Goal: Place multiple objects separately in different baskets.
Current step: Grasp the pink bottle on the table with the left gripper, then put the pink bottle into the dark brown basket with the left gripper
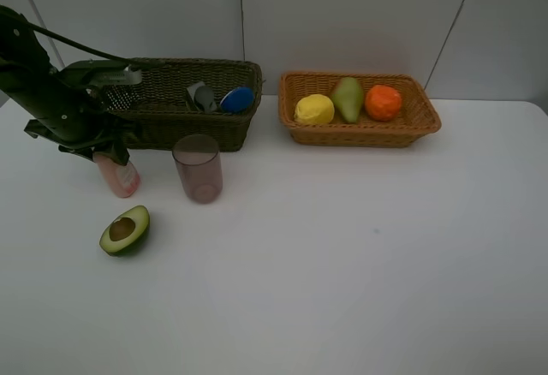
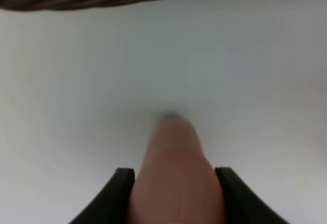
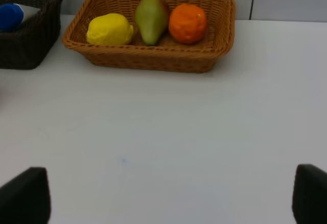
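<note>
The pink bottle (image 2: 171, 142) is pinched between the left gripper's (image 2: 173, 174) jaws. It should be lifted straight up, then carried into the dark basket (image 1: 231, 131) just ahead of the jaws. The right gripper's (image 3: 168, 185) jaws are spread, with nothing between them.

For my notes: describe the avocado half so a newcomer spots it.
Find the dark basket at the table's back left. In front of it, past the pink bottle and cup, lies the avocado half: the only fruit outside a basket, pit showing.

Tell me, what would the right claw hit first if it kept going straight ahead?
Likely the front wall of the orange-tan basket, about below the pear. Only bare table lies before it; if the right claw tilts downward, the table comes first.
</note>
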`<action>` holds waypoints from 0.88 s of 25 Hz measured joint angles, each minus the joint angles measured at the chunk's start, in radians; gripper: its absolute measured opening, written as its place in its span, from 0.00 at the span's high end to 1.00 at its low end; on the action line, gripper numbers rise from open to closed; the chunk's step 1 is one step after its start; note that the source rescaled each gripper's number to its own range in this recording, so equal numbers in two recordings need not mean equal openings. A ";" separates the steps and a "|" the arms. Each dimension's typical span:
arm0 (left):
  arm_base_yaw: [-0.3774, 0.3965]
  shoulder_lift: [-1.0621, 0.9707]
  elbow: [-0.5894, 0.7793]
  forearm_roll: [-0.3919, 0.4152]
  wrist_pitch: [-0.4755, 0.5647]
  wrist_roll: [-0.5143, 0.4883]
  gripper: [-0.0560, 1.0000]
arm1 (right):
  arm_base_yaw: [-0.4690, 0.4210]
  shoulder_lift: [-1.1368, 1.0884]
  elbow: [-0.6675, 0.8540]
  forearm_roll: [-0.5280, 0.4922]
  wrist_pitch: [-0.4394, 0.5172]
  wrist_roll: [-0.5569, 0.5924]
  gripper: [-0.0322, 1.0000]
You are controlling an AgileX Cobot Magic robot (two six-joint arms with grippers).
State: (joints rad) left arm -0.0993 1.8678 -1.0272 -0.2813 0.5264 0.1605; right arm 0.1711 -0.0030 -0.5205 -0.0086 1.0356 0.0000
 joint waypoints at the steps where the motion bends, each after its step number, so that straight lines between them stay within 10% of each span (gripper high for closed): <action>1: 0.000 0.000 0.000 0.000 0.000 0.000 0.53 | 0.000 0.000 0.000 0.000 0.000 0.000 0.00; 13: 0.000 0.000 -0.019 -0.023 0.015 0.041 0.53 | 0.000 0.000 0.000 0.000 0.000 0.000 0.00; 22: 0.000 -0.012 -0.196 -0.016 0.241 0.074 0.53 | 0.000 0.000 0.000 0.000 0.000 0.000 0.00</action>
State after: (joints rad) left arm -0.0993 1.8556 -1.2233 -0.2970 0.7673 0.2348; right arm 0.1711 -0.0030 -0.5205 -0.0086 1.0356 0.0000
